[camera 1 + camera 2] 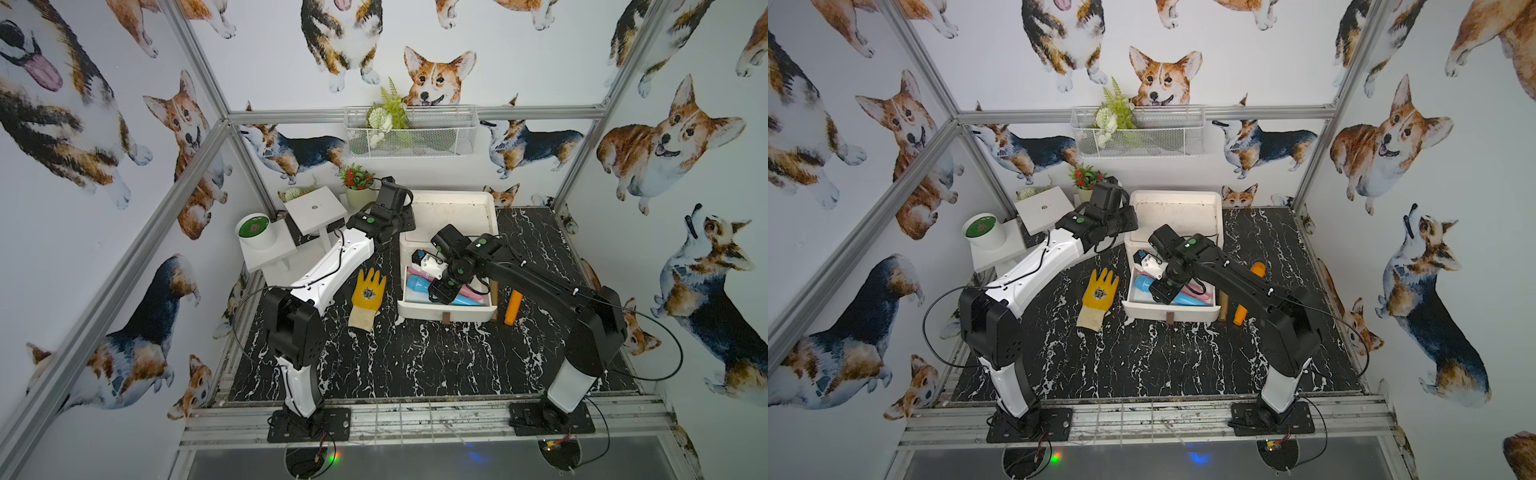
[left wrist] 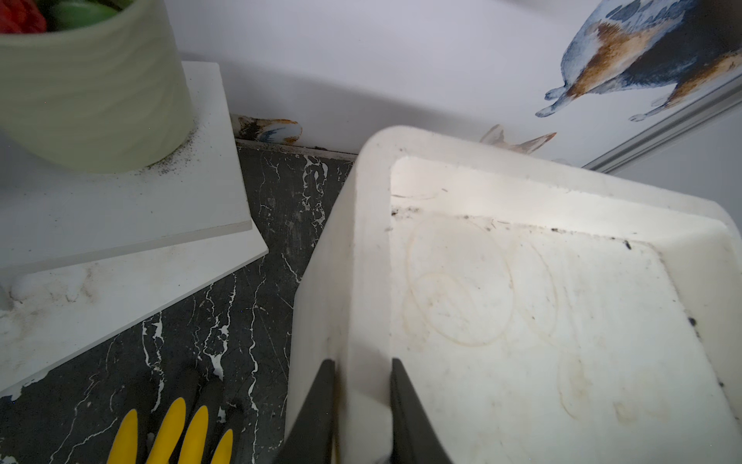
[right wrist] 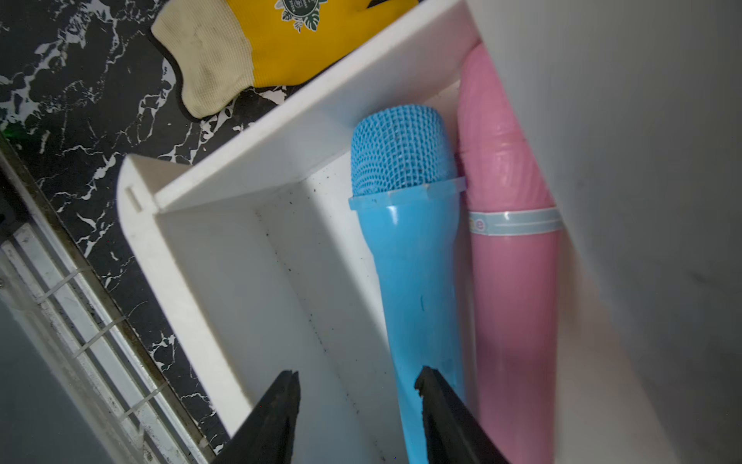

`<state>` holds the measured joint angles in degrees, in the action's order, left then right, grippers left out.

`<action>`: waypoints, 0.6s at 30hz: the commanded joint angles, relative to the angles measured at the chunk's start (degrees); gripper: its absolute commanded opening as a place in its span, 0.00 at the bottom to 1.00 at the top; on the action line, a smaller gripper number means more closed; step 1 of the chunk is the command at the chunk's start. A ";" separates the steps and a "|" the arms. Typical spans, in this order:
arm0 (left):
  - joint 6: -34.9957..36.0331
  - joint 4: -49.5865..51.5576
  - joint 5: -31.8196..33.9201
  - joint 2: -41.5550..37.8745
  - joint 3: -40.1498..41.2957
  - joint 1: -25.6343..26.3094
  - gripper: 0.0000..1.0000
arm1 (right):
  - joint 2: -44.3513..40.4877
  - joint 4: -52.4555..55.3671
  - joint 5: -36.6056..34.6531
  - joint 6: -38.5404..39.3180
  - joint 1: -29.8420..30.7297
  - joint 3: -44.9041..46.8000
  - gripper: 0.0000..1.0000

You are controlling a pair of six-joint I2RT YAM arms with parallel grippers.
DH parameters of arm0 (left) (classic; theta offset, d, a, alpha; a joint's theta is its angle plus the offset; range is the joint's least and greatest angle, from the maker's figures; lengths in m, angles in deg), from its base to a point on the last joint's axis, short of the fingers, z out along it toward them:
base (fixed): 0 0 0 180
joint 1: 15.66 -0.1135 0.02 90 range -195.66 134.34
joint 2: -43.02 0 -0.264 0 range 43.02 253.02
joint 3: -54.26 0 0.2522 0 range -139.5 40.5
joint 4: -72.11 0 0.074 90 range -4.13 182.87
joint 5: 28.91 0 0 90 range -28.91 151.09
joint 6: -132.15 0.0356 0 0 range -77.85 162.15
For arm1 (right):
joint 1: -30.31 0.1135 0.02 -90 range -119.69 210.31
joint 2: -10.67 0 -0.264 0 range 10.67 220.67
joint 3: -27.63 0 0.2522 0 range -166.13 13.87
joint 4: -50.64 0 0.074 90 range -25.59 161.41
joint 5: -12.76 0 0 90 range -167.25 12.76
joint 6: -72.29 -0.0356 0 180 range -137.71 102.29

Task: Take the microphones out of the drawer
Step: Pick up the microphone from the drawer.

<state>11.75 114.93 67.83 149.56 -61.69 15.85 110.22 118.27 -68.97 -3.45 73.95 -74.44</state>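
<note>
A blue microphone (image 3: 417, 257) lies in the open white drawer (image 1: 446, 312), with a pink microphone (image 3: 514, 257) tight against it on the cabinet side. In both top views the blue head (image 1: 417, 284) (image 1: 1143, 283) points toward the glove side. My right gripper (image 3: 357, 377) reaches down into the drawer (image 3: 225, 257) with its jaws open. One finger overlaps the blue handle; the other is over the inner face of the drawer's front wall. My left gripper (image 2: 361, 361) is shut on the side rim of the white cabinet (image 2: 369, 241), one finger outside and one inside.
A yellow glove (image 1: 367, 297) lies on the black marble floor left of the drawer. An orange object (image 1: 513, 307) and a brown stick (image 1: 1223, 307) lie to its right. White stands with plant pots (image 1: 255, 230) fill the back left corner. A wire basket (image 1: 411, 133) hangs on the back wall.
</note>
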 commanded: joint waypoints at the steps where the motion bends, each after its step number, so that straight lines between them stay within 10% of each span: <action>1: -1.79 9.66 -3.47 1.56 1.00 -0.38 0.05 | 0.21 -4.45 -5.55 3.16 0.84 2.00 0.54; 18: -2.74 8.25 -4.46 1.30 2.94 -0.31 0.05 | 5.20 -9.83 -13.18 7.68 2.40 4.86 0.52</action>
<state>11.78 113.09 67.22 149.21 -59.96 15.59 114.26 108.63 -80.84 3.28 75.79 -69.72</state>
